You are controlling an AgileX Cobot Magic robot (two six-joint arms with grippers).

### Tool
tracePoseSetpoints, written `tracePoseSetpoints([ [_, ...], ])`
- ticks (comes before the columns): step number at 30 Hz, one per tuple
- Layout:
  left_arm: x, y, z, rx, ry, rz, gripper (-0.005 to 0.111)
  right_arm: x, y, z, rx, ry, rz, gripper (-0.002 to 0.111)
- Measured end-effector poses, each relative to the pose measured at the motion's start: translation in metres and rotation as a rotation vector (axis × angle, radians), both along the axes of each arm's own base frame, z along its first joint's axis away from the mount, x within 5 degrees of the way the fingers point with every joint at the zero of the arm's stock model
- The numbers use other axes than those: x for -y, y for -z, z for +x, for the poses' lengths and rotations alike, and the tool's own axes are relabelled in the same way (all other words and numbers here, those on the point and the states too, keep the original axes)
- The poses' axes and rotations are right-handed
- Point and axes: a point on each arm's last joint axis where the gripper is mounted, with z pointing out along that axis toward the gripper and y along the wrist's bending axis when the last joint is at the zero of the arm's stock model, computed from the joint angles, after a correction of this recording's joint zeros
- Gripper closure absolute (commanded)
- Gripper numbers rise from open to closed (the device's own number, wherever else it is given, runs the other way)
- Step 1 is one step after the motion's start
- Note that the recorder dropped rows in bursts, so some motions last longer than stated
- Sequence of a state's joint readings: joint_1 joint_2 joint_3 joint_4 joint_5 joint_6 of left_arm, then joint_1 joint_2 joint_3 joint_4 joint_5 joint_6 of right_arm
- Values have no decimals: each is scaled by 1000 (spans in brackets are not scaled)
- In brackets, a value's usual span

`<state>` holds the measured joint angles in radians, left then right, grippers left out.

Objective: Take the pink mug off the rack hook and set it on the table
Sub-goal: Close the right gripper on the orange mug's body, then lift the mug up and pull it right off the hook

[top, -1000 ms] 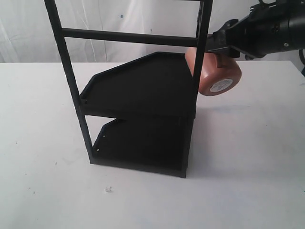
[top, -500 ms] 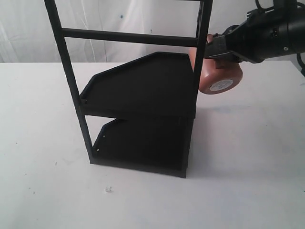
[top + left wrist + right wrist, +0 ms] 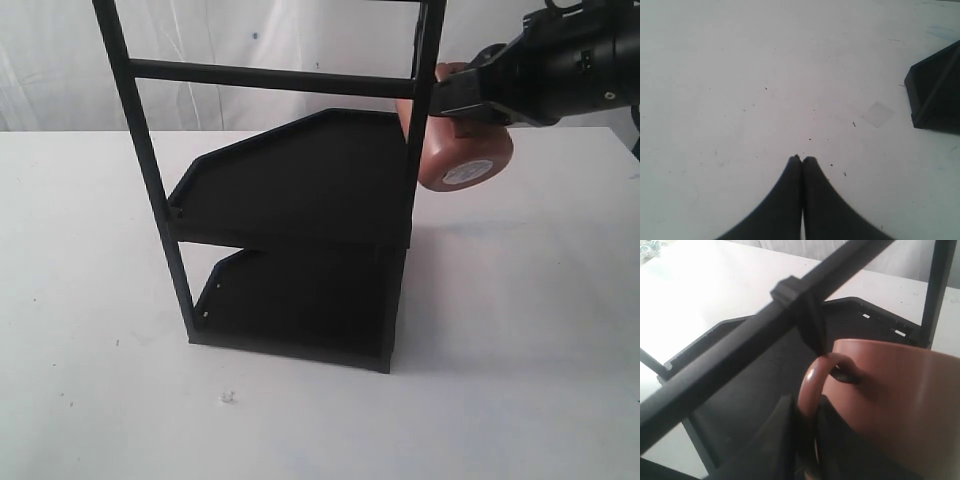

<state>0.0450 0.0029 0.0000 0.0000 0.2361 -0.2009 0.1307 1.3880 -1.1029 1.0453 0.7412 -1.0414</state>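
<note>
The pink mug [image 3: 463, 158] hangs tilted beside the rack's right upright post [image 3: 423, 90], its white base sticker facing out. My right gripper [image 3: 462, 98] comes in from the right and is shut on the mug's loop handle [image 3: 812, 382]; in the right wrist view the gripper [image 3: 805, 412] pinches the loop between both fingers. The rack hook [image 3: 812, 330] runs from the post into the handle loop; its tip is hard to make out. My left gripper [image 3: 802, 159] is shut and empty above the white table [image 3: 740, 75], and does not show in the exterior view.
The black rack [image 3: 300, 200] stands mid-table with two angular shelves and a crossbar [image 3: 270, 78]. One rack corner [image 3: 935, 90] shows in the left wrist view. White table [image 3: 520, 330] spreads right of the rack under the mug. A small speck [image 3: 227, 397] lies in front.
The right gripper and the mug have shifted only slightly beside the post. The left gripper view has no earlier frame.
</note>
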Motion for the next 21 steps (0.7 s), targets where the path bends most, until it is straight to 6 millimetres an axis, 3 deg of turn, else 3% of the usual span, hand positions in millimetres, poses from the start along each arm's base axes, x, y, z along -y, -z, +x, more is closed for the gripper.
tracePoseSetpoints([
  [21, 0, 0, 0, 0, 0, 0, 107, 6, -10, -13, -6, 36, -44, 108],
])
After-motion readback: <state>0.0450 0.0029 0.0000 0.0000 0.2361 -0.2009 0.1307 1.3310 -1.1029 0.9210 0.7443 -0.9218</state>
